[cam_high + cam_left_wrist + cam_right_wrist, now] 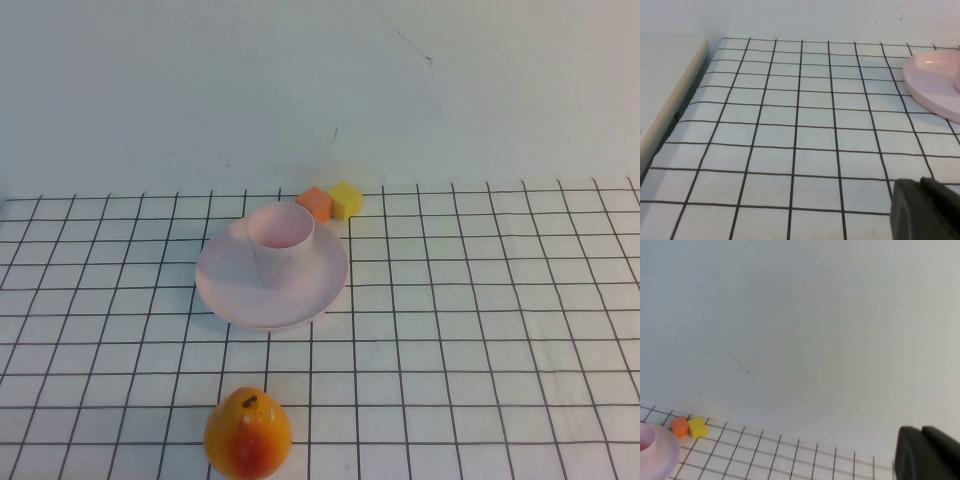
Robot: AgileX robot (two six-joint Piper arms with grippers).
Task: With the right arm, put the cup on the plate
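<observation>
One cup (280,243) stands upright on the plate (228,288), left of table centre. Just beyond the plate's far right rim: orange block (315,204) touching yellow block (346,200). Pear-like fruit (248,434) at the near edge. Left gripper (927,210) and right gripper (927,452) show only as dark corners, outside the high view; both are closed.
</observation>
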